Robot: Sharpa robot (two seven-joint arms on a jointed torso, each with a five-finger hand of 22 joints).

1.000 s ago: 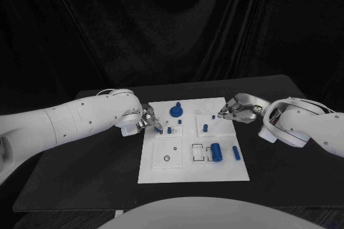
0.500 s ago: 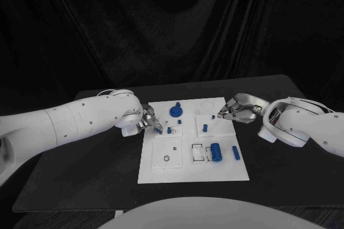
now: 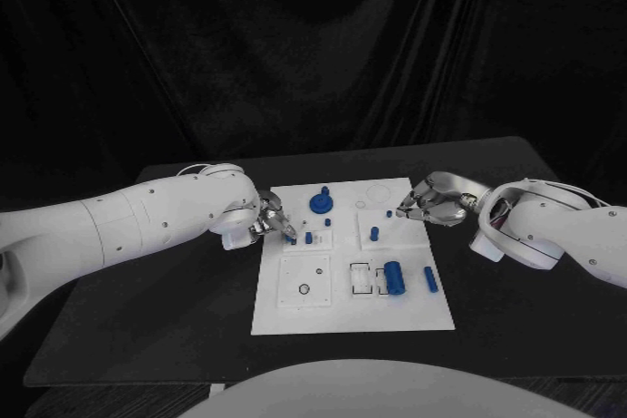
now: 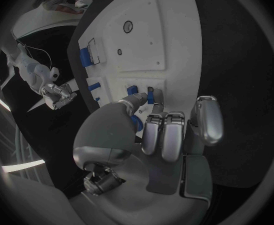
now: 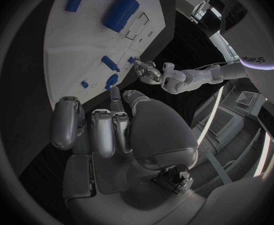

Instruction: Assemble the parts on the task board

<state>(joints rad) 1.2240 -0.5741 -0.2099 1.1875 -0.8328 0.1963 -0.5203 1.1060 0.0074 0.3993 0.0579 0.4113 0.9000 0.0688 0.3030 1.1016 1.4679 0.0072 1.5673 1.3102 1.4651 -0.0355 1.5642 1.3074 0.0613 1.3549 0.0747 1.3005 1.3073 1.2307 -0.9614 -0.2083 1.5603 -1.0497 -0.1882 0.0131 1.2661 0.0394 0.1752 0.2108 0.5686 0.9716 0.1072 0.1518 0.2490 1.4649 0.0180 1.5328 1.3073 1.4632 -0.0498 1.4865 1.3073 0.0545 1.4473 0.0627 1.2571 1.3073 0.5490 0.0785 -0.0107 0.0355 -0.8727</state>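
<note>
**Both hands at the far part of the board**

The white board lies in the middle of the black table. The left hand is at the board's left edge, near its far left corner. Its fingers are curled together, and the fingertips touch a small blue part that stands on the board; whether they really grip it, I cannot tell.

The right hand is at the board's right edge, near the far right corner. Its fingers are bent inward, and I cannot tell if they hold anything.

Between the two hands, a blue knob stands near the far edge. Two short blue pegs stand a little nearer. A thick blue cylinder lies toward the right edge, and a thin blue pin lies just beside it, closer to that edge.
</note>
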